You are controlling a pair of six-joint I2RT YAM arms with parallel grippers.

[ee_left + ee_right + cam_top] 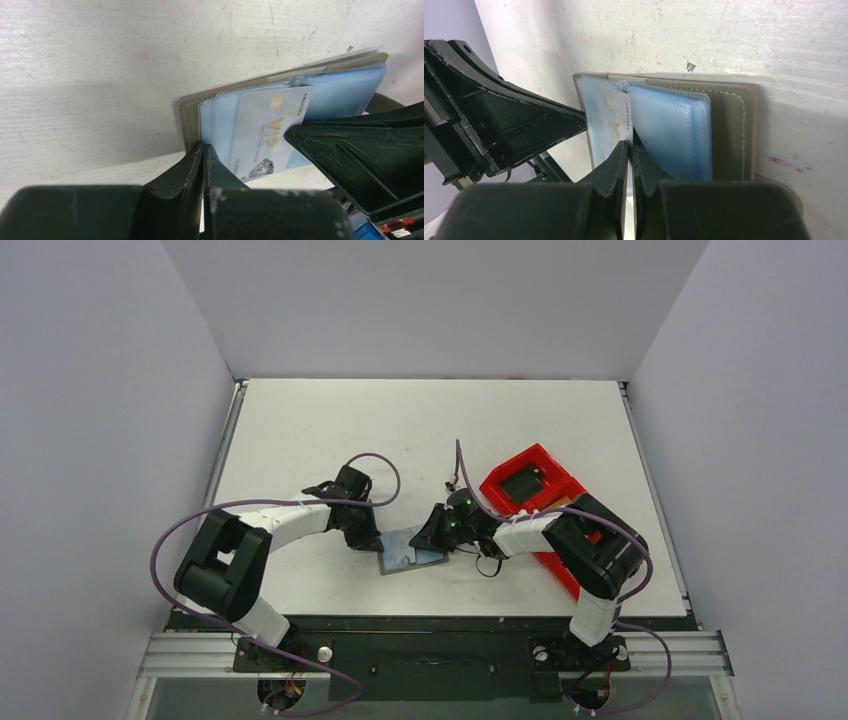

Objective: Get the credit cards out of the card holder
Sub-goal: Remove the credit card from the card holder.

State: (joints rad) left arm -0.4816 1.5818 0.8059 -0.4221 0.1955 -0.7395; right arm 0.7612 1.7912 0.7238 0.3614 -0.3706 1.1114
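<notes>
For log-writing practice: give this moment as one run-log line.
left fingers: shut at open card holder edge | right fingers: shut on credit card

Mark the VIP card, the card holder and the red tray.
VIP card point(265, 135): left wrist view, on its printed face.
card holder point(729, 125): right wrist view, on its grey outer flap.
red tray point(512, 466): top external view, on its far-left rim.

The pale card point(265, 132) reads "VIP" in gold; its edge print looks like "CHLTINA".
</notes>
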